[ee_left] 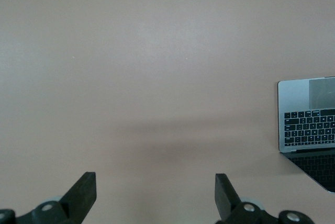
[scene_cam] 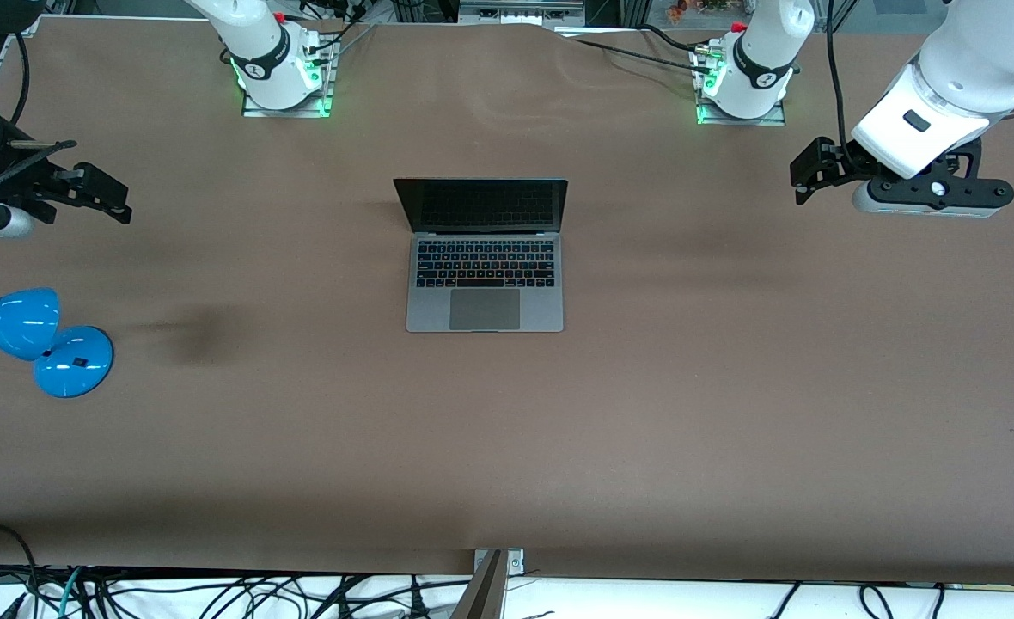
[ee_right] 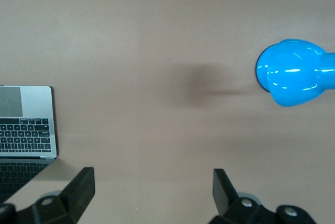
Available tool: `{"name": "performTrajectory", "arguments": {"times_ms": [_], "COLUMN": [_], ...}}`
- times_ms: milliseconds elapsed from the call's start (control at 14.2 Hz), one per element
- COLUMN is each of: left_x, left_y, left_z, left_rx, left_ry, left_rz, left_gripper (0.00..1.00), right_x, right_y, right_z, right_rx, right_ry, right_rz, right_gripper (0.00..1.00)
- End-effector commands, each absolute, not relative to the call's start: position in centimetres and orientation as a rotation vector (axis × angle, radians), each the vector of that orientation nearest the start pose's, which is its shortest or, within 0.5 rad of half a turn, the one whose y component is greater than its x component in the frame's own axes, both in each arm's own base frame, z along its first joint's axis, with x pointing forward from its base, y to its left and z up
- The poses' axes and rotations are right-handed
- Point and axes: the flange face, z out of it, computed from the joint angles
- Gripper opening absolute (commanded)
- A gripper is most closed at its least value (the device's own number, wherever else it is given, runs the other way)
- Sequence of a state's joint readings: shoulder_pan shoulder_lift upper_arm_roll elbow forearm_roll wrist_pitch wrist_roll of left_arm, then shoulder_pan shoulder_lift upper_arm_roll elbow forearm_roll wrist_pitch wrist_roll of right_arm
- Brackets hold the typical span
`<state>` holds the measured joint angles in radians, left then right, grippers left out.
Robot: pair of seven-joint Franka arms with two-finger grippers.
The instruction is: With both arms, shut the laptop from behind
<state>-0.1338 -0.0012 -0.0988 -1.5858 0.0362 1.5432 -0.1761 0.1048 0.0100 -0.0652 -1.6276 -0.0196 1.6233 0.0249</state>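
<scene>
The grey laptop point(scene_cam: 485, 284) lies open in the middle of the table, its dark screen upright on the side toward the robots' bases. It also shows at the edge of both wrist views: laptop point(ee_left: 309, 124), laptop point(ee_right: 26, 124). My left gripper point(scene_cam: 803, 176) hangs open over bare table toward the left arm's end, well apart from the laptop. My right gripper point(scene_cam: 99, 185) hangs open over the right arm's end, equally apart. In the wrist views the left gripper point(ee_left: 156, 190) and right gripper point(ee_right: 154, 187) have nothing between their black fingers.
A blue desk lamp point(scene_cam: 17, 322) stands at the right arm's end, nearer the front camera than the right gripper; its head also shows as the lamp point(ee_right: 293, 72). The brown table point(scene_cam: 730, 387) lies bare around the laptop. Cables hang off the table's front edge.
</scene>
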Motion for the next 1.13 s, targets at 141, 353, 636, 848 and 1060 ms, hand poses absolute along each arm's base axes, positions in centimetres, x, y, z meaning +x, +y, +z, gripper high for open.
{"name": "performTrajectory", "arguments": {"times_ms": [141,353,636,848,1060], "left_x": [53.8,53.7,53.9,53.8,53.8], "left_y": [-11.4,-11.3,-11.5,-12.1,-12.6], "left_z": [63.1,62.9,62.7,62.7,62.3], "left_rx": [-3.088,-3.086,-3.087,-3.088,-3.087], "left_ry": [0.082,0.080,0.082,0.099,0.114], "left_rz": [0.033,0.049,0.052,0.052,0.058], "left_gripper": [1.00,1.00,1.00,1.00,1.00], "right_x": [55.7,55.7,55.7,55.7,55.7], "right_y": [2.1,2.1,2.1,2.1,2.1], "right_z": [59.9,59.9,59.9,59.9,59.9], "right_rx": [-3.162,-3.162,-3.162,-3.162,-3.162], "right_ry": [-0.012,-0.012,-0.014,-0.014,-0.014], "right_rz": [0.021,0.021,0.018,0.018,0.016], "right_gripper": [1.00,1.00,1.00,1.00,1.00]}}
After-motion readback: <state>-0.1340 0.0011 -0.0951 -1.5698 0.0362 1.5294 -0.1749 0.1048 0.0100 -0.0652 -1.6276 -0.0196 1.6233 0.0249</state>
